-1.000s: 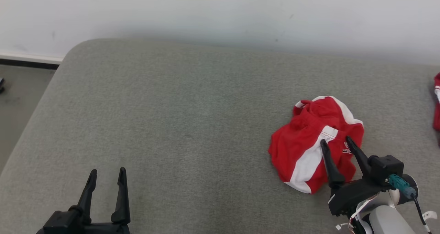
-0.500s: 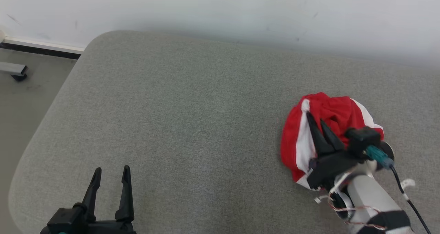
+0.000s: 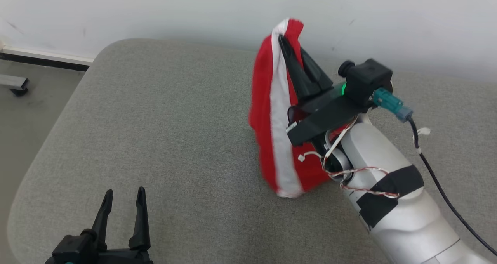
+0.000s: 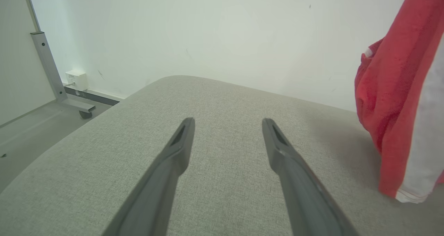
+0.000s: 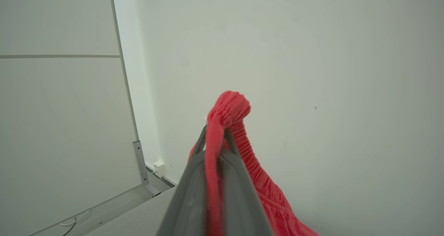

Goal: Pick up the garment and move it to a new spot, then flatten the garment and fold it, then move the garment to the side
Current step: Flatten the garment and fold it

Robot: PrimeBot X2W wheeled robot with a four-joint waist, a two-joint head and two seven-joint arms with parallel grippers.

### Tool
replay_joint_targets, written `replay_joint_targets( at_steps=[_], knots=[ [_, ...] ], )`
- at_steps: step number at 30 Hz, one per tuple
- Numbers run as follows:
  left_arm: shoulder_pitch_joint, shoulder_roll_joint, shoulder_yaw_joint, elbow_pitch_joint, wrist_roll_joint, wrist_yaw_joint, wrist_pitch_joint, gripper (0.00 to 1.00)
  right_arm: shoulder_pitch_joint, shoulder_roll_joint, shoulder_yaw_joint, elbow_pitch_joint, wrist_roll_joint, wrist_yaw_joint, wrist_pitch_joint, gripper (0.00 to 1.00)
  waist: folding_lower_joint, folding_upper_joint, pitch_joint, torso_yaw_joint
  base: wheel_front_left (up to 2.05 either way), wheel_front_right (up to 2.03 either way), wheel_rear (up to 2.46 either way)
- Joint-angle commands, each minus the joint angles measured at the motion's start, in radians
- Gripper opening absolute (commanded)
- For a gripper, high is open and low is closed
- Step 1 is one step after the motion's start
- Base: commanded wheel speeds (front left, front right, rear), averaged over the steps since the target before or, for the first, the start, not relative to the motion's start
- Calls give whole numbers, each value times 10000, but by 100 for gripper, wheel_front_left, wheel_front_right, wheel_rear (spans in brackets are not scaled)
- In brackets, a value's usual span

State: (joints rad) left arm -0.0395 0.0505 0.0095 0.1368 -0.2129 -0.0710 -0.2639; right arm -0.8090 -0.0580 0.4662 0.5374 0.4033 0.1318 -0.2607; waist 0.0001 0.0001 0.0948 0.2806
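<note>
Two grippers: the right gripper is pinched tight on a bunched fold of the garment; the left gripper stands wide and empty, low over the near left corner of the cushion.
Grip: in the right wrist view a thin rope of red cloth runs between the closed fingers, with a gathered band (elastic, by its look) looped over the tips.
Garment: red with a white stripe, hanging long from the fingertips above the cushion's right half, toward its far edge. Whether the bottom hem touches the cushion I cannot tell.
Slip: likely the main danger. The hold is on a small bunch near the tips, so a quick swing could let the weight below pull it free.
Drag: if the hem rides too low while being carried, it may catch on the rough cushion cloth and tug against the grip.
Snag: the loose wires at the right wrist lie just beside the hanging cloth and could tangle in it.
Landing: held at one point only, the garment hangs twisted, so it will probably drop in a heap that is hard to flatten.
Helper: the left gripper is well apart from the cloth, too far to catch a fall.
</note>
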Motion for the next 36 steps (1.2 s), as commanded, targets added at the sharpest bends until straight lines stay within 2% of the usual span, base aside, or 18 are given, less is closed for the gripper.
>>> replay_joint_targets(
  at_steps=[1,5,11,16,24,26,29,31,32,33,34,36],
  knots=[
    [-90,3,45,0,-6,-41,-2,100,-235,31,-17,-68,170,-26,-45,0,-1,-1,-15,-18,0,0,0],
    [-63,1,107,-26,26,-64,-1,100,-409,75,-174,-229,556,-26,-48,0,-1,-1,-17,-101,0,0,0],
    [12,1,25,-7,-71,17,-1,100,604,61,-562,12,550,-26,-49,0,-1,-1,21,-382,0,0,0],
    [36,-1,-92,45,-118,69,-1,100,2112,-418,-1422,97,420,-26,-50,0,-1,-1,35,-696,0,0,0],
    [94,2,-162,98,-25,26,-1,100,4383,-951,-2817,-684,523,-26,-51,0,-1,-1,-54,-1256,0,0,0],
    [78,5,-189,126,10,23,-2,100,5055,-997,-3234,-946,642,-26,-51,0,-1,-1,-112,-1370,0,0,0],
    [51,5,-208,213,63,-74,-1,100,6944,-821,-4363,-1515,850,-26,-51,0,-1,-1,-245,-1639,0,0,0],
    [93,0,-194,221,77,-68,-1,100,7345,-702,-4566,-1549,850,-26,-52,0,-1,-1,-269,-1735,0,0,0],
    [113,0,-197,238,89,-71,-1,100,7480,-654,-4644,-1557,817,-26,-53,15,-1,-1,-279,-1780,0,0,0],
    [132,3,-190,249,100,-88,-1,100,7578,-589,-4723,-1522,808,-26,-52,46,-1,-1,-296,-1830,0,0,0],
    [154,3,-195,263,125,-112,-1,100,7640,-520,-4816,-1530,847,-26,-52,98,-1,-1,-313,-1868,0,0,0],
    [218,5,-141,279,158,-137,-1,100,7668,-463,-4993,-1633,728,-26,-53,100,-1,-1,-380,-1973,0,0,0]
  ],
)
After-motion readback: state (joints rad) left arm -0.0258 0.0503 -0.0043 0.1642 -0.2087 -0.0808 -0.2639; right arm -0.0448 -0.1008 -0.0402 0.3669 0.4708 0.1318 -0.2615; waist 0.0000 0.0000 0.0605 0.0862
